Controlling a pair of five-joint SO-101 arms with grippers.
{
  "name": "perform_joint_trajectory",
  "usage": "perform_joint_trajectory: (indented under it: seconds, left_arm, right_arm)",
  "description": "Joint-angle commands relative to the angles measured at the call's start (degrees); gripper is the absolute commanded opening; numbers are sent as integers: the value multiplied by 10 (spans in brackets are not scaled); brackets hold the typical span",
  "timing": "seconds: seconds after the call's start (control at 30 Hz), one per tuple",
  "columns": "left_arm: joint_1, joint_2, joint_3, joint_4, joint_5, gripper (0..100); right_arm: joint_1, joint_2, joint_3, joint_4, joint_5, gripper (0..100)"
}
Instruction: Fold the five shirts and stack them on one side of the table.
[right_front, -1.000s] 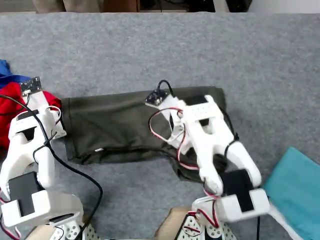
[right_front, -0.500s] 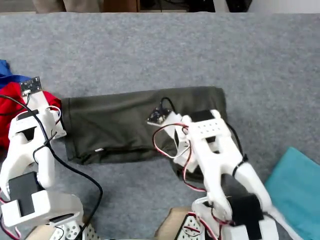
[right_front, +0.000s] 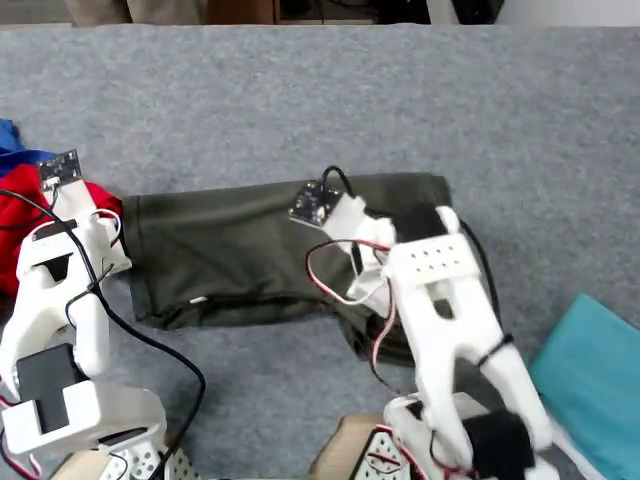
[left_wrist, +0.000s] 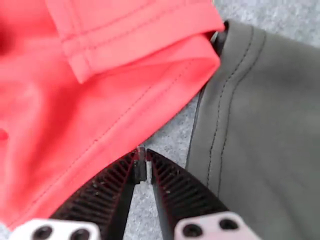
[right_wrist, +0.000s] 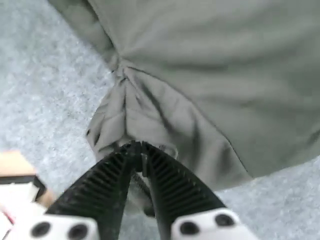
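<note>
As the loose sleeve (right_wrist: 131, 107) is what spoils the rectangle, the step in hand looks to be tucking it in. Best take it by the cuff edge, lift low, and lay it flat across the body without dragging the folded part.

Right tool (right_wrist: 139, 150): jaws closed, tips raised a little above the bench, at the bunched sleeve at the near edge of the olive shirt (right_front: 230, 250). Cloth pinched between them or not: cannot tell.

Teal shirt (right_front: 595, 370) lies near, off to the right.

Left tool (left_wrist: 142, 165): jaws closed, holding nothing, over bare bench (right_front: 300, 90) between the olive shirt's left edge and the red shirt (left_wrist: 75, 100).

Olive shirt lies mid-bench, spread wide. Blue cloth (right_front: 8, 135) sits beyond the red, at the left edge.
</note>
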Motion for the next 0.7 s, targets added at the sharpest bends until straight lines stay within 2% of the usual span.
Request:
perform_joint_trajectory:
  seconds: [0.0, 0.17, 0.47, 0.67]
  left_arm:
    - [-4, -22, -2, -6, 3, 19]
    - [-4, -22, -1, -7, 3, 19]
    - [-4, -22, -1, -7, 3, 19]
    - [-4, -22, -1, -8, 3, 19]
  right_arm:
    - [4, 69, 19, -39, -7, 5]
    - [-3, 92, 57, -34, -3, 5]
    - [0, 67, 147, -26, 58, 5]
    - [10, 49, 91, 27, 62, 5]
